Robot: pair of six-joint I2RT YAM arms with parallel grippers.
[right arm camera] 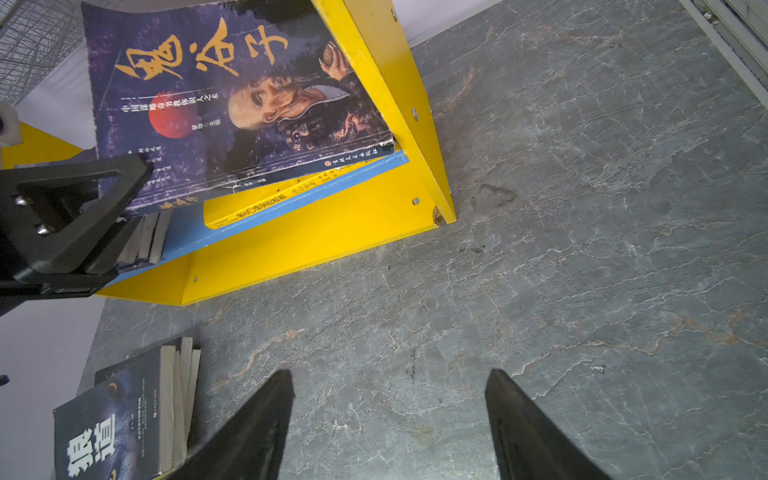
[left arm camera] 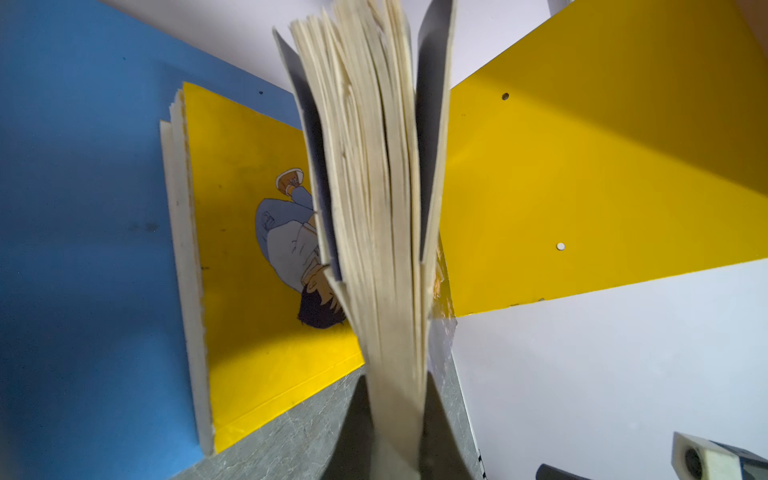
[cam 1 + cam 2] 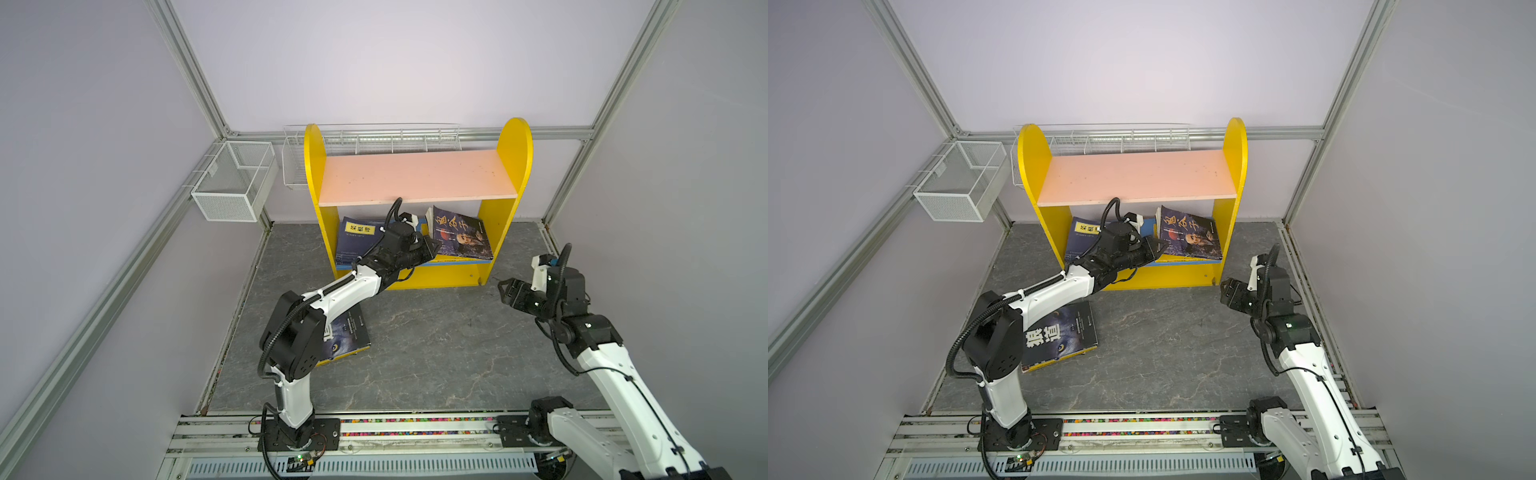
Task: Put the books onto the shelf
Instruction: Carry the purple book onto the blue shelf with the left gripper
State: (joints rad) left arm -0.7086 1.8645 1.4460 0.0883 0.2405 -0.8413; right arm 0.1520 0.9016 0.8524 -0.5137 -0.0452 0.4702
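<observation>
Your gray stone-patterned table [image 3: 436,353] carries the shelf [image 3: 313,166] at its back edge. The shelf's pink board [image 3: 415,176] sits above its blue board [image 2: 83,208], and every shelved book is on the blue one.

Out on the table, partly under the left arm, a small pile of books [image 3: 1067,332] lies flat. The top cover is dark with big white characters.

On the left half of the blue board a navy pile [image 3: 359,241] lies flat. Its long axis runs along the shelf, with the yellow title label toward the rear.

On the right half, the purple book [image 3: 459,235] with orange characters is tilted. Its spine edge is low at the front, its page edge is raised toward the back, and its cover faces up and forward. Its long axis runs along the shelf toward the right side panel. Beneath it a yellow book [image 2: 249,249] with a cartoon figure lies flat on the blue board.

Your left gripper [image 3: 432,249] is clamped tight on the left end of the purple book. In the left wrist view the fanned pages run out from between its fingers [image 2: 351,436].

Your right gripper [image 1: 389,372] hangs over the table just beside the shelf's front right corner. Its fingers are spread wide and hold nothing.
</observation>
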